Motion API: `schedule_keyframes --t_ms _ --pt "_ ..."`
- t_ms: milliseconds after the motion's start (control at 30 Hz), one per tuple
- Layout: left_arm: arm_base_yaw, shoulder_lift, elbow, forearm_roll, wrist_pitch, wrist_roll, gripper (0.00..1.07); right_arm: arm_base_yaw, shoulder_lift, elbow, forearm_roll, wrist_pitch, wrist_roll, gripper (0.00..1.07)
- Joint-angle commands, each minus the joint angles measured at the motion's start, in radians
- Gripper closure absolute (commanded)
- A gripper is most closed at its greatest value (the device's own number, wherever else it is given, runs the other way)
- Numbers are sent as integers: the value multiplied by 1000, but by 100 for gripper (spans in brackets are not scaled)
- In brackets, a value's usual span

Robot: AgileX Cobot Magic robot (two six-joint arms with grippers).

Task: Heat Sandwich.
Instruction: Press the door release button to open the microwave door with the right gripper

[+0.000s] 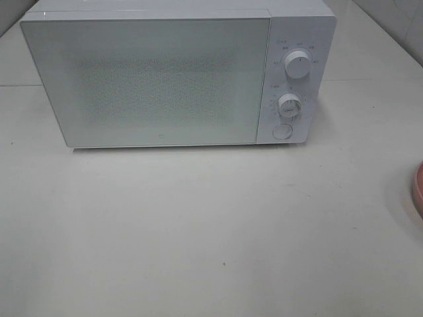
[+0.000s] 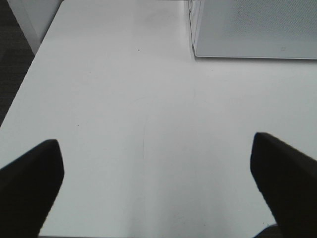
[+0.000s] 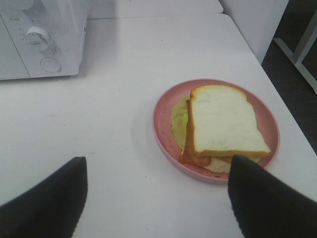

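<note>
Sandwich (image 3: 225, 121) filling mostly hidden, plate (image 1: 418, 191) cropped overhead

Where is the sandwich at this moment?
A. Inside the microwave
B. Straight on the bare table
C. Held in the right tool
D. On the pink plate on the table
D: the sandwich lies on the pink plate, which stands on the table to one side of the microwave, whose door is shut.
</note>
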Motion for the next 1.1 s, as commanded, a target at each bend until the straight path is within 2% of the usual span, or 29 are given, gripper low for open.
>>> schedule_keyframes --t_ms 33,600,767,1100 --pt "2 -17 1 1 -15 -1 9 -2 -29 0 -7 -2 0 32" --pt "2 -17 1 1 -15 -1 9 -2 -26 -10 9 -10 0 32" --pt "2 -17 1 1 -15 -1 9 -2 27 -47 19 -32 0 32" --pt "2 -17 1 1 -15 -1 9 -2 148 -46 20 -167 0 32"
